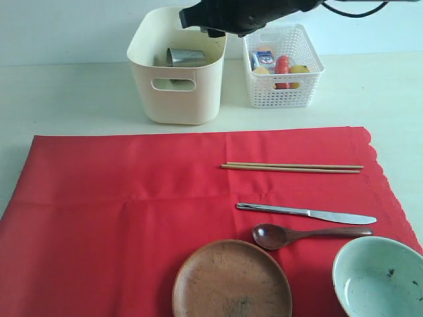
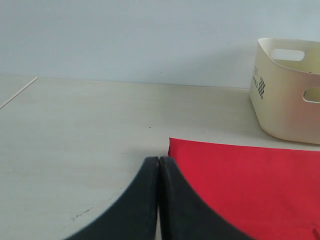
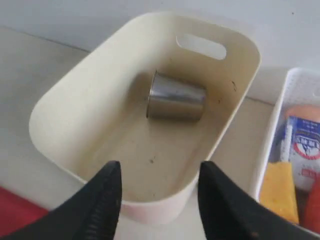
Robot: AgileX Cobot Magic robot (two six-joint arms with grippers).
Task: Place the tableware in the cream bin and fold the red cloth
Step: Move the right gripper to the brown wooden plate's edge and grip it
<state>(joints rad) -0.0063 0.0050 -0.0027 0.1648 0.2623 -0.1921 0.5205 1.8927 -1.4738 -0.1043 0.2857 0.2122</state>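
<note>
Right wrist view: R gripper [image 3: 160, 172] spread over cream bin [image 3: 75, 105] w/ steel cup [image 3: 176, 102]; L gripper [image 2: 159, 161] closed.

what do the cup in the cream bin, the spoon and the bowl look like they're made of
The cup looks like steel: brushed grey sheen with reflections. The spoon is probably dark wood with a glossy coat, brown with a highlight on its scoop. The bowl seems glazed ceramic, pale green-white with dark specks, though plastic can't be ruled out.

bright, even light; right wrist soft-focused
</note>
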